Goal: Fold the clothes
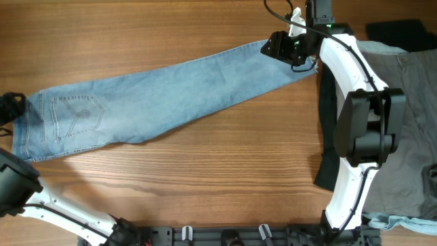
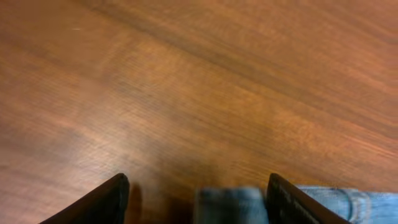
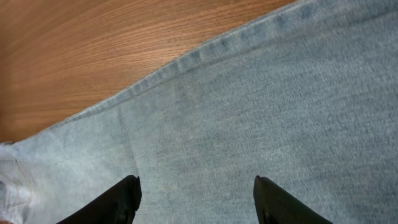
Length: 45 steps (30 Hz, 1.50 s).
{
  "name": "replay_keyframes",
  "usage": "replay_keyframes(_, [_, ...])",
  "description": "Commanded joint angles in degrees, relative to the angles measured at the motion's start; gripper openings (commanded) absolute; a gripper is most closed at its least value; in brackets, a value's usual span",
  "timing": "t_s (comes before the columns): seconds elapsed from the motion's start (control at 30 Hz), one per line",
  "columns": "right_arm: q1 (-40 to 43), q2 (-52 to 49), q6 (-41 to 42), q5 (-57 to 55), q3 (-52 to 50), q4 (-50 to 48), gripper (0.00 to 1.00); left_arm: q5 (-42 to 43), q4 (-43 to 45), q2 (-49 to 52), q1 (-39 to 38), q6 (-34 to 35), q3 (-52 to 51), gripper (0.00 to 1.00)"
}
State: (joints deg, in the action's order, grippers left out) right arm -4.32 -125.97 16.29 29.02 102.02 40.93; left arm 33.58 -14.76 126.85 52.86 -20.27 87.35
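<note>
- Denim jeans are lying slantwise across the table.
- Left gripper is closing, straddling the jeans' edge.
- Right gripper is gaping open over the jeans.

Right arm is extended, its white links and black elbow joint running back behind the right gripper. That gripper points downward with its two dark fingers held apart and level with each other. Left arm is bent low, and the left gripper also faces down, jaws closing, one finger on either side of centre, well apart from the right gripper.
</note>
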Motion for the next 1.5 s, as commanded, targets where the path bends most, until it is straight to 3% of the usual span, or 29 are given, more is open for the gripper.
replay_keyframes(0.0, [-0.3, -0.2, 1.9, -1.0, -0.4, 0.1, 0.62, 4.5, -1.0, 1.8, -2.2, -0.3, 0.4, 0.72])
replay_keyframes(0.13, [-0.3, -0.2, 2.0, -1.0, -0.3, 0.2, 0.62, 6.5, -3.7, 1.6, -3.3, 0.2, 0.4, 0.52])
replay_keyframes(0.17, [-0.3, -0.2, 1.9, -1.0, -0.3, 0.2, 0.61, 6.4, -4.6, 1.4, -3.3, 1.8, 0.4, 0.41])
replay_keyframes(0.23, [-0.3, -0.2, 1.9, -1.0, -0.3, 0.3, 0.59, 5.0, -5.7, 0.6, -2.5, 5.7, 0.4, 0.1])
replay_keyframes(0.27, [-0.3, -0.2, 1.8, -0.9, -0.3, 0.3, 0.59, 3.5, -5.8, -0.2, -1.9, 9.6, 0.4, 0.04])
replay_keyframes(0.37, [-0.3, -0.2, 0.3, -1.1, -0.4, 0.3, 0.55, 3.0, -6.1, -4.3, 0.2, 17.0, 0.4, 0.04])
replay_keyframes(0.5, [-0.3, -0.2, 0.4, -6.5, -0.4, 0.3, 0.54, 1.4, -10.9, -14.7, 1.7, 18.2, 0.4, 0.04])
replay_keyframes(0.67, [-0.2, -0.3, 0.4, -11.9, -0.4, 0.3, 0.51, -9.2, -22.1, -23.9, 1.6, 18.2, 0.4, 0.04])
replay_keyframes(0.73, [0.0, -0.3, 0.4, -15.0, -0.4, -0.2, 0.51, -17.1, -30.3, -25.8, 1.6, 18.2, 0.4, 0.04])
replay_keyframes(0.83, [0.5, -0.3, 0.1, -16.2, -0.4, -2.0, 0.56, -24.4, -36.3, -25.6, 1.6, 18.2, 0.4, 0.04])
replay_keyframes(1.0, [1.8, -1.6, 0.3, -16.5, -0.4, -4.0, 0.57, -34.2, -37.2, -25.2, 1.7, 18.2, -0.7, 0.04])
replay_keyframes(1.13, [1.8, -1.9, 0.2, -16.5, -0.4, -3.7, 0.57, -36.5, -34.8, -23.6, 1.7, 18.2, -1.2, 0.23])
replay_keyframes(1.3, [1.8, -2.0, 0.4, -16.0, -0.4, -4.1, 0.57, -36.5, -34.8, -18.6, 1.7, 19.5, -1.2, 0.22])
replay_keyframes(1.37, [1.8, -2.0, 0.2, -15.0, -0.4, -4.2, 0.58, -36.1, -36.4, -17.6, 1.7, 20.0, -1.2, 0.16])
replay_keyframes(1.47, [1.8, -2.2, -5.1, -15.0, -0.4, -4.9, 0.58, -35.8, -36.2, -17.7, 1.7, 19.9, -1.1, 0.14])
